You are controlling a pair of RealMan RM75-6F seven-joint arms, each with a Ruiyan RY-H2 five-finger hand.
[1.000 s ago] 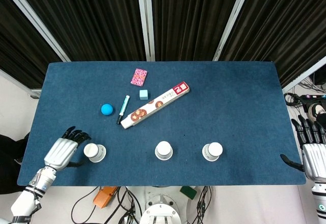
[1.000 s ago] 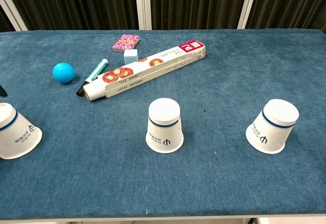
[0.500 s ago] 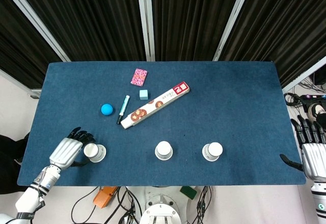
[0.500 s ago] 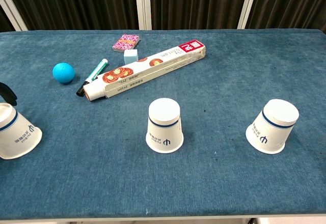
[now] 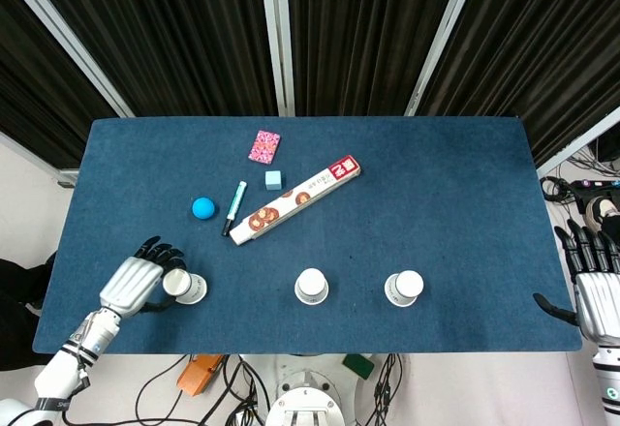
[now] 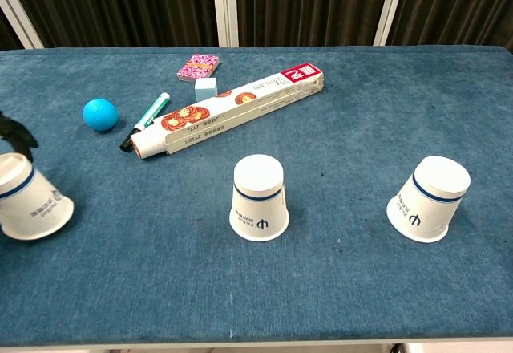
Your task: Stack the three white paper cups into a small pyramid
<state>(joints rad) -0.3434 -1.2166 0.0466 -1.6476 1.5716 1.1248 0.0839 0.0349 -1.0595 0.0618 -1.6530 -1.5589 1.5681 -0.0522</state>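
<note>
We see three white cups upside down in a row along the near edge of the table [image 5: 455,194]: left cup [image 5: 182,286], middle cup [image 5: 311,286], right cup [image 5: 404,289], well apart from each other, none stacked. In the chest view the left cup [image 6: 28,200] sits tilted at the frame's left edge, the middle cup [image 6: 259,196] stands upright and the right cup [image 6: 427,199] leans a little. Our left hand [image 5: 133,284] lies at the table's near-left corner, forearm running down and left off the edge, back of the hand up, dark fingers [image 5: 155,250] curling round the far side of the left cup and touching it; a dark fingertip [image 6: 18,132] shows just above that cup in the chest view. We read it as gripping the cup, though the thumb side is hidden. Our right hand [image 5: 591,286] is off the table's right edge, well apart from every cup, fingers pointing up and spread, thumb out to the side, holding nothing. Further back sit a long printed box [image 5: 295,200] lying diagonally, a pen [image 5: 234,207] beside its near end, a blue ball [image 5: 202,208] left of the pen, a small pale cube [image 5: 275,179] and a pink card pack [image 5: 263,145] behind it.
</note>
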